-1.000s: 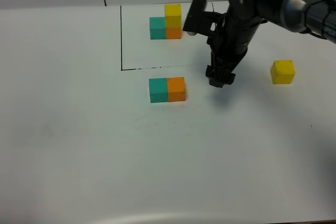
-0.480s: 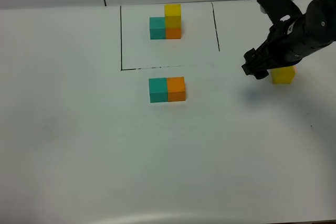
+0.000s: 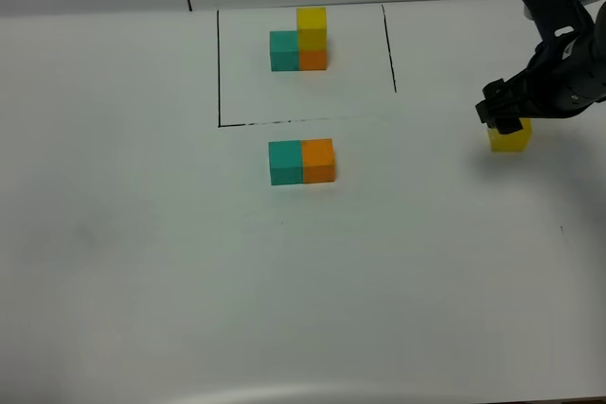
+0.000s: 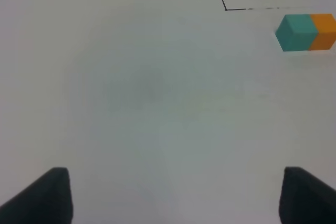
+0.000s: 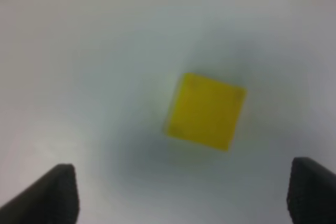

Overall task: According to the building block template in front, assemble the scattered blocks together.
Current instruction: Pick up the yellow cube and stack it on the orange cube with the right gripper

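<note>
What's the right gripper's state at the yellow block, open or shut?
Open: right gripper fingertips stand wide apart in the wrist view, yellow block untouched between them.

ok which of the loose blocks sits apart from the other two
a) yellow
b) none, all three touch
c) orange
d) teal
a: the yellow block sits alone on the right below the open right gripper, while the teal block and orange block sit side by side just in front of the template.

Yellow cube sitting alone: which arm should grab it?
Right. Its open fingers hang right over the small matte yellow cube; the left arm's fingers are over the white table, away from it.
</note>
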`<action>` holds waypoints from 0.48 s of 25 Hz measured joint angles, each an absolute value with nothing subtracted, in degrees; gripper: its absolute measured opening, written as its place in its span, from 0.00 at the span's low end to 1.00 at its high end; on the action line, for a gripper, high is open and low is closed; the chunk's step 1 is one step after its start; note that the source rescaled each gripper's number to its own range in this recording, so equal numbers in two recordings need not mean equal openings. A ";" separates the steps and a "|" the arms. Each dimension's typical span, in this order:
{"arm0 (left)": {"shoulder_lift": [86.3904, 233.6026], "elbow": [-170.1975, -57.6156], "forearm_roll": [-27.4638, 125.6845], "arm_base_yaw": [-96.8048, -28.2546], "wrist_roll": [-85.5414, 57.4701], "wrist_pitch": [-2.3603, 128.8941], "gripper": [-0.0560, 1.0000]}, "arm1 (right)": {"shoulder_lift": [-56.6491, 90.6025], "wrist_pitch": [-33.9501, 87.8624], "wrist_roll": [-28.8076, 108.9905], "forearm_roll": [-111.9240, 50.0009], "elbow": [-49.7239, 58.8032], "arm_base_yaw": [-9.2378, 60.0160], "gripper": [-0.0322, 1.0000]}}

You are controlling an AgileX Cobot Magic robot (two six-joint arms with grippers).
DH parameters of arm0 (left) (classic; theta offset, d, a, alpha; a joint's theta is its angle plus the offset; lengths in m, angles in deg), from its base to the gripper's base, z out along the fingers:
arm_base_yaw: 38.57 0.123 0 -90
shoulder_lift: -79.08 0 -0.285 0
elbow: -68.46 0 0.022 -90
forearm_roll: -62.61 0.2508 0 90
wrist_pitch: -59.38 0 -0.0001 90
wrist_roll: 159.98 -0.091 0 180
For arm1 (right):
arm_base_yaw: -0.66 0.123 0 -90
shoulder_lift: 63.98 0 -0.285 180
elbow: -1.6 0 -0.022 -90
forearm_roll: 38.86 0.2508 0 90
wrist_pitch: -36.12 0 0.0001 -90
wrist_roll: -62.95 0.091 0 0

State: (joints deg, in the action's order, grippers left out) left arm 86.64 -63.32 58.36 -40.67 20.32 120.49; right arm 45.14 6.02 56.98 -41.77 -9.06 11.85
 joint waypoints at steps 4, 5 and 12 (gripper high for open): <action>86.64 -63.32 58.36 -40.67 20.32 120.49 0.86 | 45.77 4.36 58.77 -42.26 -7.71 10.28 0.84; 86.64 -63.32 58.36 -40.67 20.32 120.49 0.86 | 46.38 2.77 59.07 -42.57 -6.35 10.17 0.86; 86.64 -63.32 58.36 -40.67 20.32 120.49 0.86 | 54.05 -9.11 61.05 -44.10 5.89 10.17 1.00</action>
